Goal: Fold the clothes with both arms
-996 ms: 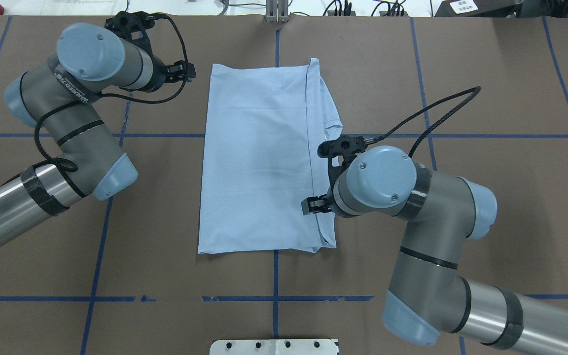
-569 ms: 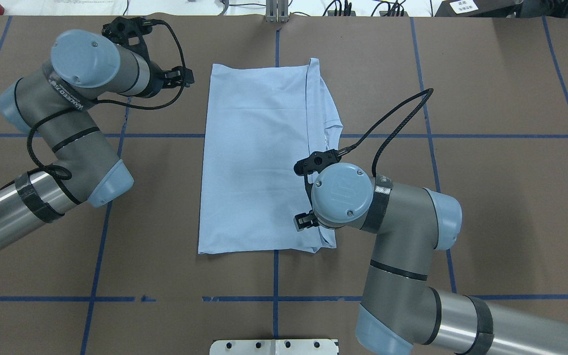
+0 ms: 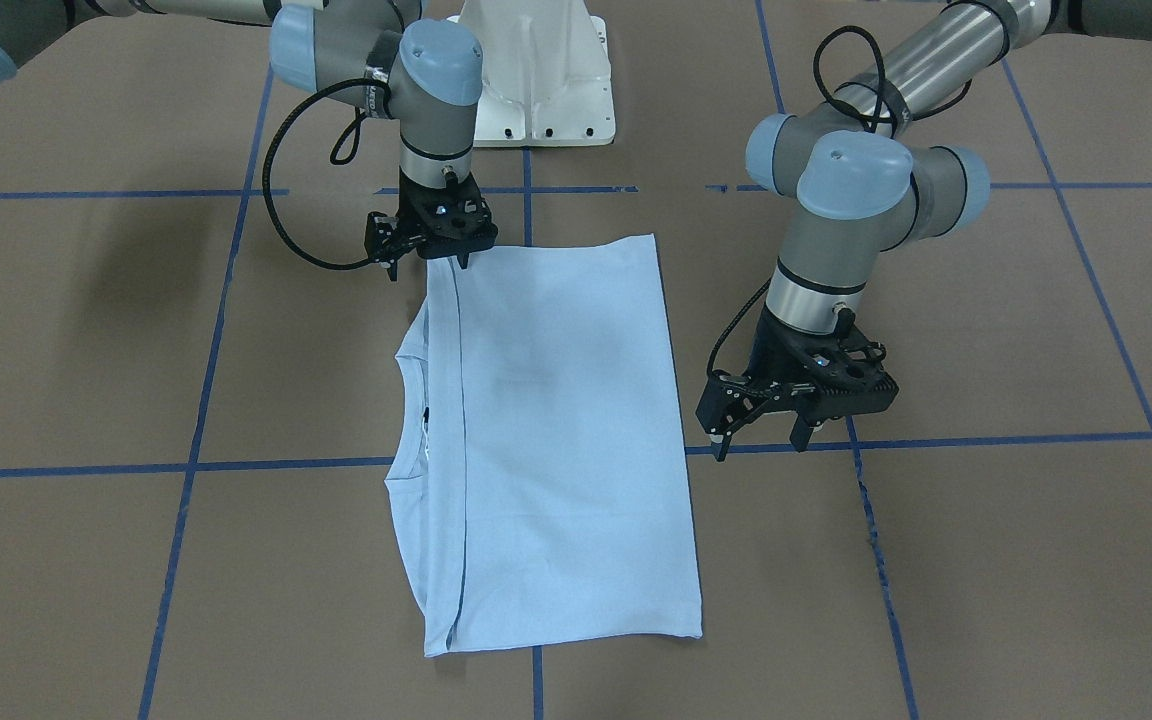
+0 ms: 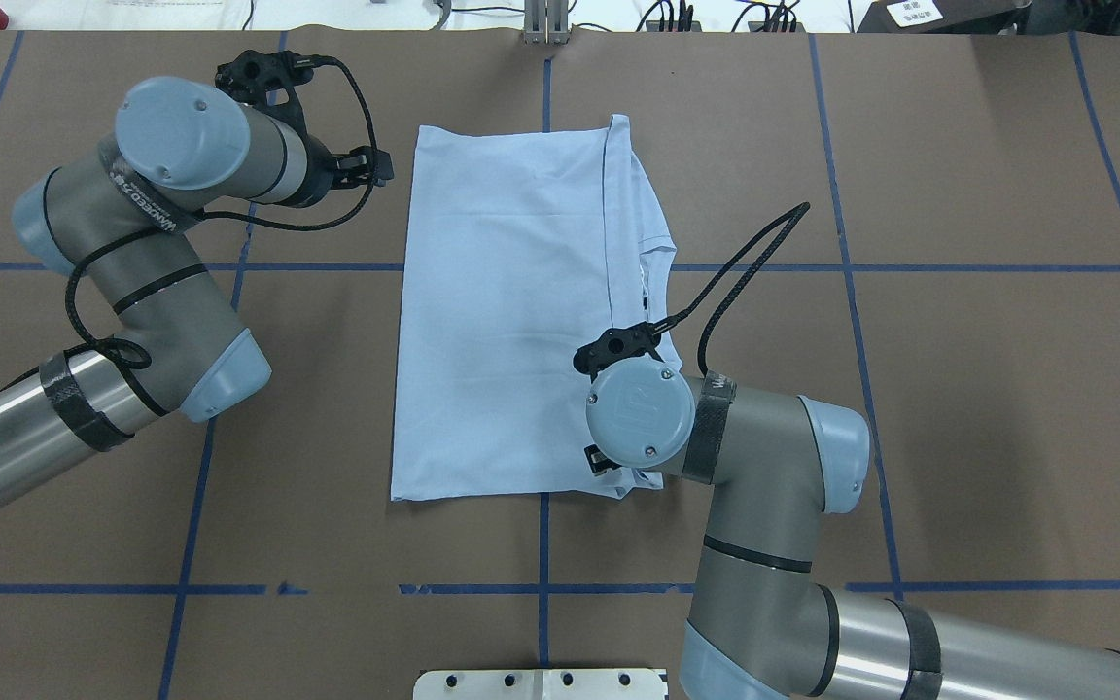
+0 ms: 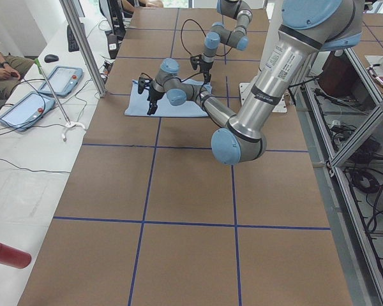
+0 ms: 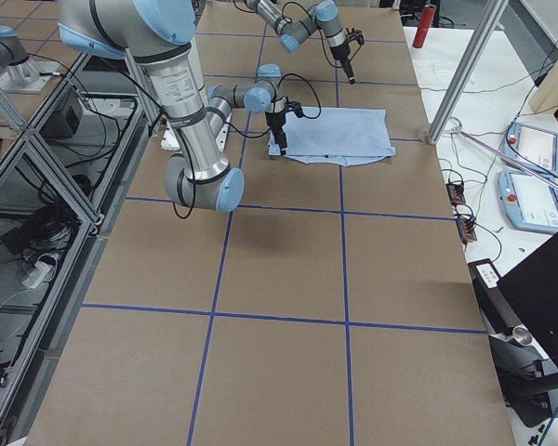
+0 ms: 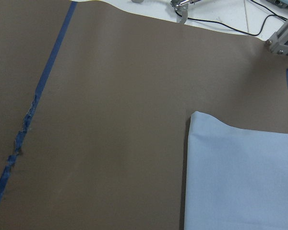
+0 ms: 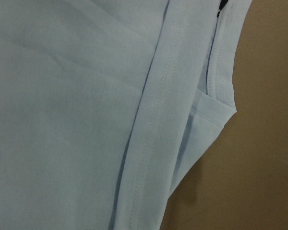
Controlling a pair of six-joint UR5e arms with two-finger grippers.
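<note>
- T-shirt (image 4: pixel 502 311) lies flat mid-frame on the desk (image 4: pixel 959 408) in the overhead view, as a long rectangle. One side looks already folded across, and the collar (image 4: pixel 655 245) pokes out at the right edge.
- Right claw (image 3: pixel 428 267) sits at the cloth's lower-right corner in the overhead view (upper left of the shirt in the front view). Its jaws are apart and hold nothing, one tip over fabric, the other over bare desk.
- Its wrist camera is filled by the seam and layered edge, so I read it as low over the cloth.
- Left claw (image 3: pixel 761 445) has its jaws spread and is empty. It hangs off the cloth beside the opposite long edge, right of centre in the front view. Its wrist camera shows a shirt corner at lower right and bare desk elsewhere.
- Step, my read: lengthwise fold done, and the claws are lining up grasps for the next fold. No grip yet.
- Next: the right claw drops and pinches every layer at that corner.
- The left claw has to shift onto its edge first. Both should then lift together, or the layers may slide apart.
</note>
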